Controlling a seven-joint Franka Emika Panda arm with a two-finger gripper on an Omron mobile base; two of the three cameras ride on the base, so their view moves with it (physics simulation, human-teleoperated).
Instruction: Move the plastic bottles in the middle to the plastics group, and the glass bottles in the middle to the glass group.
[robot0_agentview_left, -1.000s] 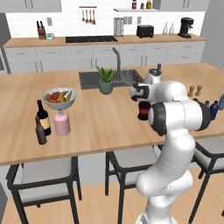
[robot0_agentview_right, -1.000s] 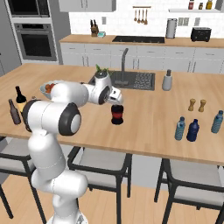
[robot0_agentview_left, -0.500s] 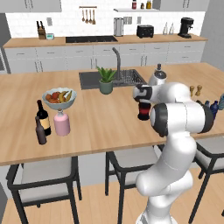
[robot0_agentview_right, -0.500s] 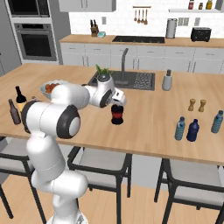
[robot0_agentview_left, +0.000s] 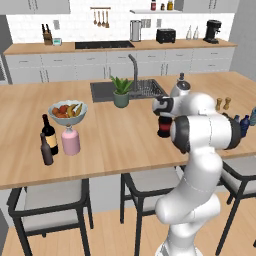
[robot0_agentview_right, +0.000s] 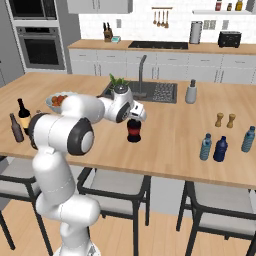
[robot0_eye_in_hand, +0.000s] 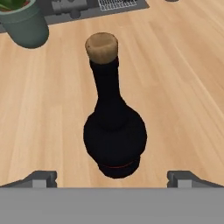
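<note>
A squat, near-black glass bottle (robot0_agentview_left: 164, 128) (robot0_agentview_right: 133, 132) (robot0_eye_in_hand: 114, 131) with a red label and a cork stands upright in the middle of the wooden island. My gripper (robot0_agentview_left: 163, 115) (robot0_agentview_right: 134, 119) (robot0_eye_in_hand: 113, 178) hangs just above it, open, the fingertips not yet around the round body and neither touching it. The glass group, a tall wine bottle (robot0_agentview_left: 49, 134) (robot0_agentview_right: 22, 114) and a slim brown bottle (robot0_agentview_left: 46, 150) (robot0_agentview_right: 16, 128), stands at the island's left end. The plastics group of small blue bottles (robot0_agentview_right: 220, 149) (robot0_agentview_left: 244, 125) stands at the right end.
A fruit bowl (robot0_agentview_left: 67, 111) and a pink jar (robot0_agentview_left: 70, 141) sit beside the glass group. A potted plant (robot0_agentview_left: 120, 96) (robot0_eye_in_hand: 24, 24) and the sink (robot0_agentview_left: 145, 89) lie behind the bottle. Two brown shakers (robot0_agentview_right: 225, 120) stand near the blue bottles. Stools (robot0_agentview_left: 47, 200) line the near edge.
The hand has come down and closer over the squat bottle. Its jaws stayed open and the bottle has not moved.
</note>
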